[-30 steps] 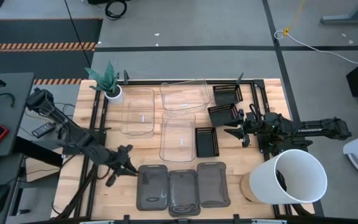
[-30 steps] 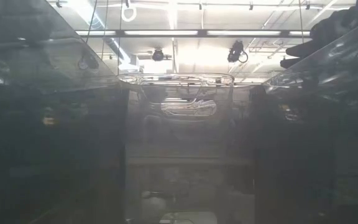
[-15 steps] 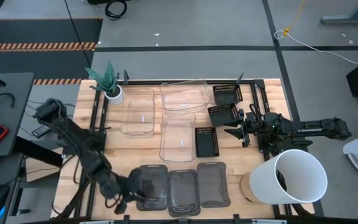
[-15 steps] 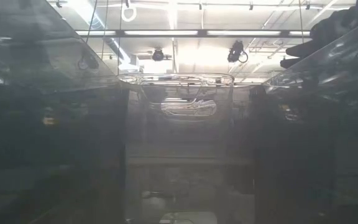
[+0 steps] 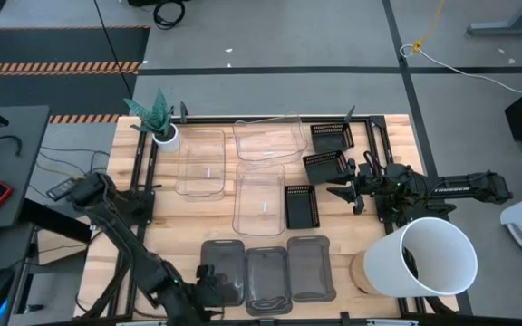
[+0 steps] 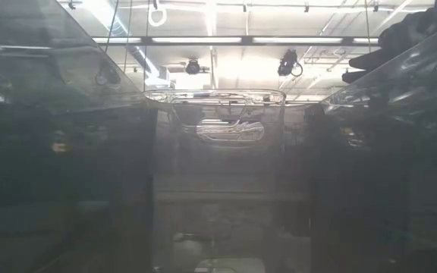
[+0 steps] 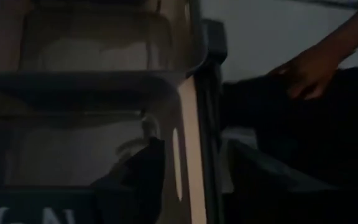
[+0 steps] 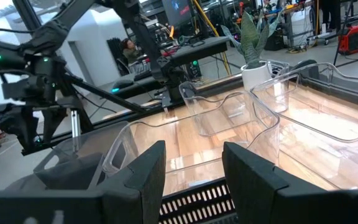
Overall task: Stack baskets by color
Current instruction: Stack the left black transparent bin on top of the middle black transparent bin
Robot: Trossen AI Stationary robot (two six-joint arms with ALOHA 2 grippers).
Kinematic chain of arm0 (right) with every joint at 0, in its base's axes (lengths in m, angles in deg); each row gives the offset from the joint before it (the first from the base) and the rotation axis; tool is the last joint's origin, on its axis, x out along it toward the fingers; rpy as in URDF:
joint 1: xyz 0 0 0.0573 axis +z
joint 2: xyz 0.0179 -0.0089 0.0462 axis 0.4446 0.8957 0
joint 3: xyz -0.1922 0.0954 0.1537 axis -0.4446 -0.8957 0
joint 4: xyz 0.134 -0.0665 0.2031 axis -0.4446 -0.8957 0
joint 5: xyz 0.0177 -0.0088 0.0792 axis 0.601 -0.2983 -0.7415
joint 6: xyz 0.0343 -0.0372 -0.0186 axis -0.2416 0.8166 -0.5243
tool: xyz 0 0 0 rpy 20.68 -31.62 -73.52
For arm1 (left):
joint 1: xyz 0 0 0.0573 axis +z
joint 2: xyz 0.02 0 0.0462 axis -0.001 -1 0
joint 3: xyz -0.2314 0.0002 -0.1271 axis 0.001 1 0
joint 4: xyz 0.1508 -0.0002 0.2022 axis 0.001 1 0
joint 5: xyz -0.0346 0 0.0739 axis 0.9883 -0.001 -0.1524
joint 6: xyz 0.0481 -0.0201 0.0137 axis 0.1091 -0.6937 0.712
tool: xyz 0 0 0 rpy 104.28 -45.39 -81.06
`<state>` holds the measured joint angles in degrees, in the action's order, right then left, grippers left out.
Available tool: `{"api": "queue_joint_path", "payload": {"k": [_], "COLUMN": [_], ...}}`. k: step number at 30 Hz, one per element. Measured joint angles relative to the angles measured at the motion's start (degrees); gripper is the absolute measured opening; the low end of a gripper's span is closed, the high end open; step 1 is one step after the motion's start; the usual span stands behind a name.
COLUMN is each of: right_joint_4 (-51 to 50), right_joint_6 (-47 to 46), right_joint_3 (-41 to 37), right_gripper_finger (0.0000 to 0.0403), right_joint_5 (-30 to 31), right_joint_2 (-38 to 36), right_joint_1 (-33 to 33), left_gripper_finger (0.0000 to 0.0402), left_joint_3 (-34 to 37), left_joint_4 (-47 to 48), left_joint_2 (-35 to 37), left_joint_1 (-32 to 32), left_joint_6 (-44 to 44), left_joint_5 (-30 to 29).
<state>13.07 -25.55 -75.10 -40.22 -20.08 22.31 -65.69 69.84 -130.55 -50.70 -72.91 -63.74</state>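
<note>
Three dark grey baskets lie side by side at the table's near edge: left (image 5: 225,270), middle (image 5: 268,279), right (image 5: 311,267). Three clear baskets (image 5: 259,197) lie mid-table, and three black slotted ones (image 5: 326,167) to their right. My left gripper (image 5: 203,292) is open at the left grey basket's near left corner. In the left wrist view one finger (image 7: 135,180) is inside that basket (image 7: 61,149) and the other (image 7: 272,186) is outside its near end wall. My right gripper (image 8: 194,180) waits open at the right (image 5: 350,192). My left gripper straddles the left grey basket's near end wall (image 7: 190,149), beside its hand slot, slanting down from the table's left. One finger is inside and one outside. Whether either finger touches the wall I cannot tell. The basket rests flat on the table.
A big white bucket (image 5: 429,258) stands at the near right corner. A small plant pot (image 5: 163,134) stands at the far left. The table's dark frame rail (image 7: 213,93) runs along the near edge. A person's hand (image 7: 309,68) shows beyond that edge.
My left arm has swung toward the table's near edge and a little to the right. Its gripper has gone from beside the left grey basket's far left corner to that basket's near left corner. No basket has moved.
</note>
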Motion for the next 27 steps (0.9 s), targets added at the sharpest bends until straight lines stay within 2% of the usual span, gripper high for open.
{"api": "queue_joint_path", "payload": {"k": [11,27], "right_joint_4": [0.0,0.0], "right_joint_6": [0.0,0.0], "right_joint_3": [0.0,0.0], "right_gripper_finger": [0.0165,0.0165], "right_joint_5": [0.0,0.0], "right_joint_2": [0.0,0.0], "right_joint_1": [0.0,0.0], "left_gripper_finger": [0.0175,0.0173], "left_joint_3": [-10.6,-11.9], "left_joint_4": [12.4,15.5], "left_joint_2": [-8.2,-14.4], "left_joint_1": [3.1,3.3], "left_joint_6": [-5.8,-5.8], "left_joint_5": [5.5,9.3]}}
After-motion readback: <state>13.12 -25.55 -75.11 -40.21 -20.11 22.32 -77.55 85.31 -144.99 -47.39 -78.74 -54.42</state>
